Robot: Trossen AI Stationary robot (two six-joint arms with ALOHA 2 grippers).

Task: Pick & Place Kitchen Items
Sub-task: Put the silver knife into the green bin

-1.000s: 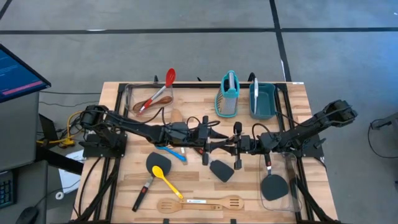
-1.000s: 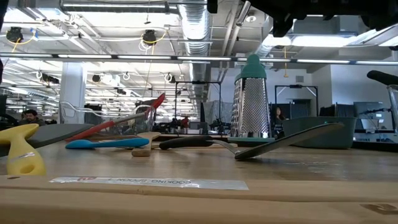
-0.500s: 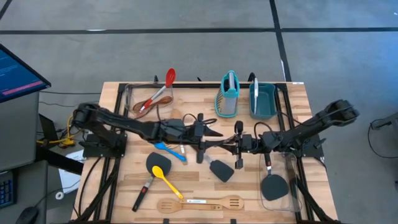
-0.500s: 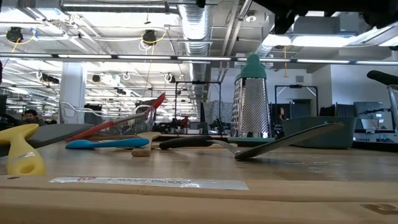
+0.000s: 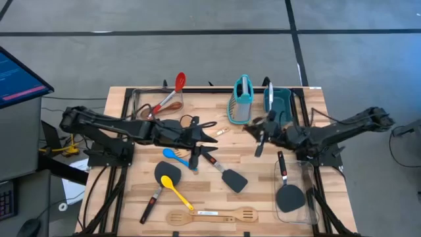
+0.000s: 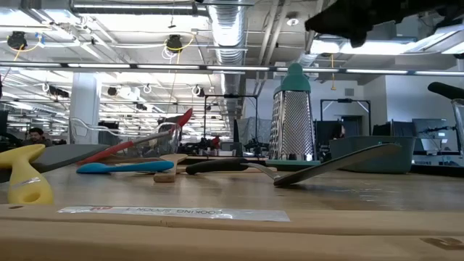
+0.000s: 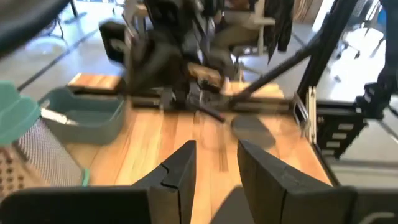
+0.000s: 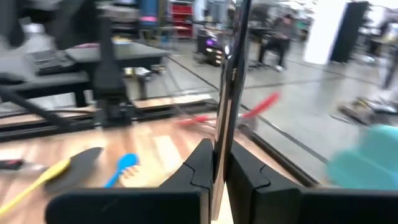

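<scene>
My right gripper (image 5: pixel 262 135) hangs over the table's middle right, in front of the teal grater (image 5: pixel 241 105), shut on a slim dark utensil (image 8: pixel 227 87). My left gripper (image 5: pixel 212 130) is open over the table's middle, and nothing shows between its fingers (image 7: pixel 214 146). A black spatula (image 5: pixel 229 174) lies flat on the wood below and between them. Close by on the table lie a blue spoon (image 5: pixel 172 155), a yellow spoon (image 5: pixel 176 189), another black spatula (image 5: pixel 162 178) and a wooden slotted spatula (image 5: pixel 210 215). My right gripper pinches the slim utensil's shaft (image 8: pixel 222 134) between its two fingers, somewhere along its middle. The fingers reach in about level from the table's right and lie across it. The utensil (image 5: pixel 258 146) is lifted clear of the table and stands crosswise to the fingers.
A clear container (image 5: pixel 141 105) at the far left holds red-tipped utensils (image 5: pixel 172 92). A teal bin (image 5: pixel 281 106) stands beside the grater. Another clear container (image 5: pixel 304 197) at the near right holds a black spatula (image 5: pixel 288 195). A monitor (image 5: pixel 16 76) stands off the left edge.
My right gripper has risen and gone toward the table's far right with the slim utensil, lifting it clear and tipping it aslant. My left gripper has drawn back toward the table's left and risen, away from the black spatula, which stays on the table.
</scene>
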